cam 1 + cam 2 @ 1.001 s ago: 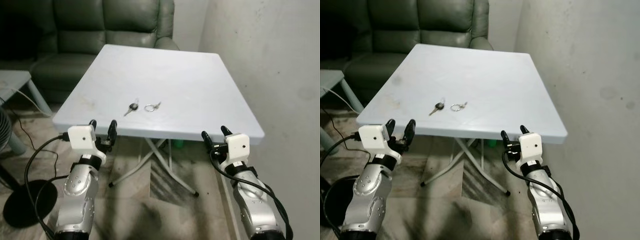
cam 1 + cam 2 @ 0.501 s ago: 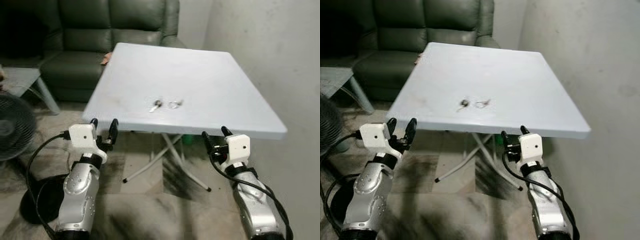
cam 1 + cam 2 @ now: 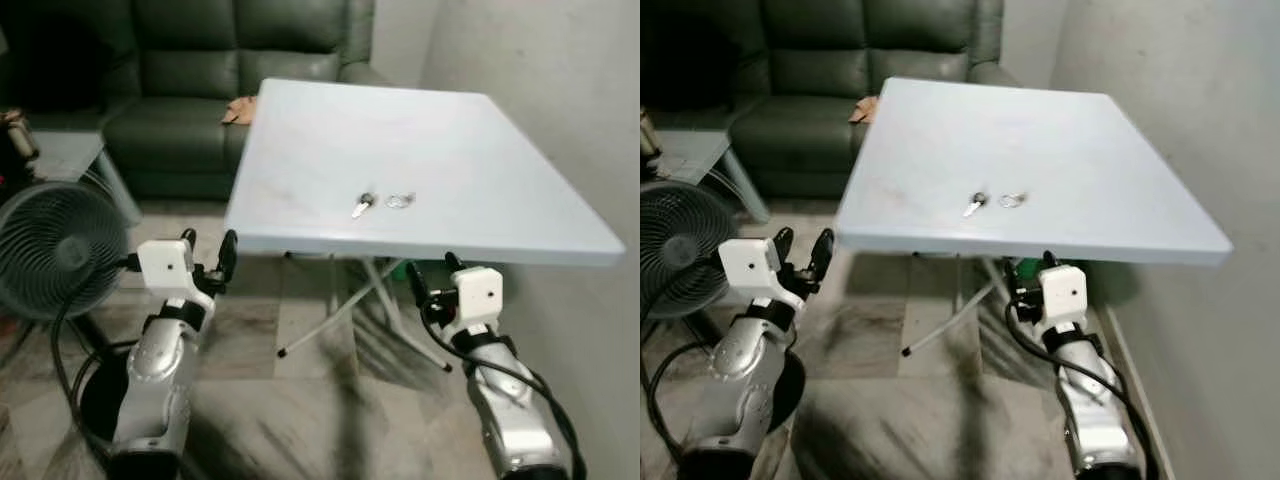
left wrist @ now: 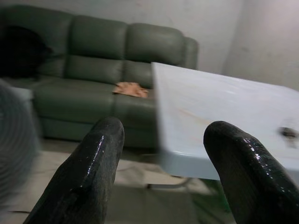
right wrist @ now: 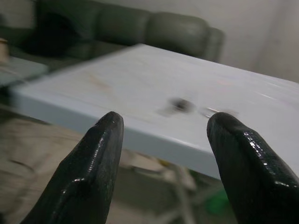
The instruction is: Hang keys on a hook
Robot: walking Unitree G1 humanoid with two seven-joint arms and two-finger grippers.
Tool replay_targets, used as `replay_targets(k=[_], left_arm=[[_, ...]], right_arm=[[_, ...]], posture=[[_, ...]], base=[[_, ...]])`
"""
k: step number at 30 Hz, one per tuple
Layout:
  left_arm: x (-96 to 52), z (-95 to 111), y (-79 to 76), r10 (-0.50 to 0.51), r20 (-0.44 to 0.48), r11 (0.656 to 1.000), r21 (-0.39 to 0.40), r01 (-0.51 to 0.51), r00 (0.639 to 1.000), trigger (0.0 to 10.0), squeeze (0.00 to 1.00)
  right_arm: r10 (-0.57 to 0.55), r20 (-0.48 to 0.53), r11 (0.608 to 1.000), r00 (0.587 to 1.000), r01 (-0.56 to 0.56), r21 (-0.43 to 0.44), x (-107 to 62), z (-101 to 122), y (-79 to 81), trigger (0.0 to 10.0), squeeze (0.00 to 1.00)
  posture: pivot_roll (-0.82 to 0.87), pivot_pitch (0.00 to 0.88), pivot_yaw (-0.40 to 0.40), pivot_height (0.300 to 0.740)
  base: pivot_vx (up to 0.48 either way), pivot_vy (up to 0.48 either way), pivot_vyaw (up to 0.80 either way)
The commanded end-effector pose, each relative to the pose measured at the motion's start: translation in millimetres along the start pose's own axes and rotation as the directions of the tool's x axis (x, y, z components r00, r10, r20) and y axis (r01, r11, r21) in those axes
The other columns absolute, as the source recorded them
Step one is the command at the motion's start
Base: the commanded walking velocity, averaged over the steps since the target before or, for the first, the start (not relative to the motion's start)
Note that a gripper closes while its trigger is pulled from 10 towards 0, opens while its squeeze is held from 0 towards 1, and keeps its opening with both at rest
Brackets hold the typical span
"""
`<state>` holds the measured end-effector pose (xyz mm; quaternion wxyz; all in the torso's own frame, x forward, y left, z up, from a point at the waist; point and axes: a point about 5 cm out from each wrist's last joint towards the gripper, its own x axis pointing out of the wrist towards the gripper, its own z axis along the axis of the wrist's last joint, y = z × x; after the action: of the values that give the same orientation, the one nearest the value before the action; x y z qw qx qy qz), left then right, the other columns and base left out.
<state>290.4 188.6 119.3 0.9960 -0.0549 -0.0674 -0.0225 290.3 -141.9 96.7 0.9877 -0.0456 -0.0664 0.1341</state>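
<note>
Keys lie out on the pale table, a dark-headed key with a small split ring just beside it, both a little way in from the near edge. The left gripper hangs in front of and to the left of the table's corner, jaws spread wide and empty. The right gripper sits in front of the near edge, jaws just as wide, nothing between them.

Now the risks. Both grippers are higher than the tabletop, so a straight reach forward would carry a finger over the table's edge; the arm has to come down after. The keys are flat and thin against a hard surface, so wide jaws closing from above could skate over them or shove them away, and the ring might part from the key if only one is caught. The wrist views are smeared, a poor basis for lining up a grasp. A fan stands close by the left arm, its cable trailing near the elbow, ready to snag. No hook can be made out, so the hanging spot is unknown.
</note>
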Motion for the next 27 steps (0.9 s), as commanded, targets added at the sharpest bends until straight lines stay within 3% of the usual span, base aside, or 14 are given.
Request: replay_targets(k=[1,10,18,27], left_arm=[[3.2,1.3,-9.8,-0.016,0.005,1.0,-0.025,0.016,1.0,10.0,0.0],[3.7,0.8,-10.2,-0.001,0.001,1.0,-0.024,0.001,1.0,10.0,0.0],[4.8,-4.8,-10.8,0.009,-0.06,1.0,-0.023,-0.01,0.998,10.0,0.0],[3.8,-6.4,-14.6,-0.011,-0.073,1.0,-0.016,0.01,0.997,10.0,0.0]], right_arm=[[-0.025,0.001,0.999,1.0,0.025,-0.02,-2.2,1.7,-11.6,10.0,0.0],[-0.023,0.0,1.0,1.0,0.023,-0.021,-1.7,1.7,-11.9,10.0,0.0],[-0.014,0.001,1.0,1.0,0.014,-0.023,-1.0,2.2,-10.4,10.0,0.0],[-0.007,0.001,1.0,1.0,0.007,-0.023,-0.3,2.2,-9.4,10.0,0.0]], posture=[[-0.1,0.032,-0.039,0.74],[-0.1,0.033,-0.04,0.74],[-0.09,0.033,-0.043,0.74],[-0.09,0.029,-0.045,0.74]], base=[[0.0,0.0,0.0],[0.0,0.0,0.0],[0.0,0.0,0.0],[0.337,0.0,0.0]])
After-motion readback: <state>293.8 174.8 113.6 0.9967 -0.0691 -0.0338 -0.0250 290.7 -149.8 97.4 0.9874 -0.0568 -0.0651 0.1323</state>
